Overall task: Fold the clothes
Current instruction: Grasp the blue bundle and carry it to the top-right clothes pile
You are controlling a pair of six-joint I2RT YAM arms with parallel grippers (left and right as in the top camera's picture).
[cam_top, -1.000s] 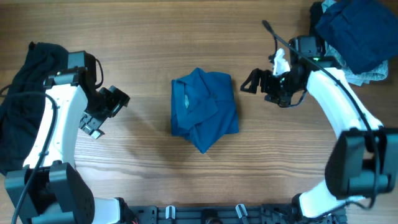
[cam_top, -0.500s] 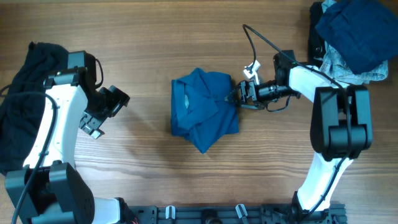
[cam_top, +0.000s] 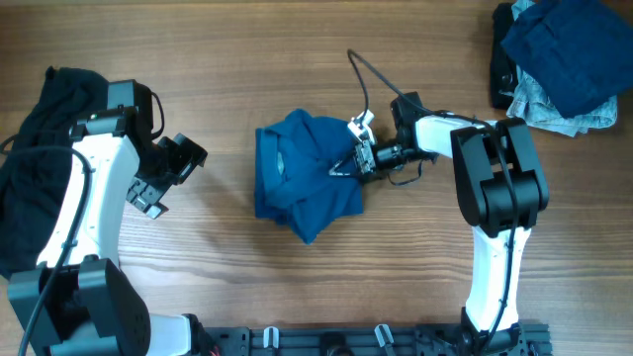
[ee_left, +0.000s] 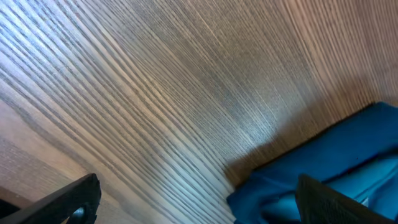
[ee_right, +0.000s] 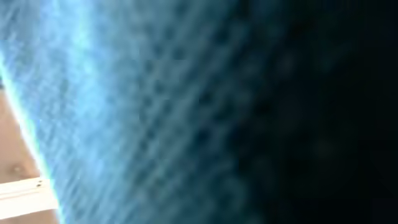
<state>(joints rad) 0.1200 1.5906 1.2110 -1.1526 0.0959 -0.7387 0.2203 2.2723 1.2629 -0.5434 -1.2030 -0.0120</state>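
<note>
The teal shirt (cam_top: 302, 188) is lying bunched against the right gripper (cam_top: 348, 166), likely for a fold grab; cloth is hiding its fingers, so clenched or not, cannot tell. The left gripper (cam_top: 158, 193) is hanging spread, shirt beyond its tips.

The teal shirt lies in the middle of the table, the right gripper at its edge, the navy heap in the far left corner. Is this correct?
No: the overhead view shows the navy heap in the far right corner. The teal shirt does lie in the middle, with the right gripper at its edge.
</note>
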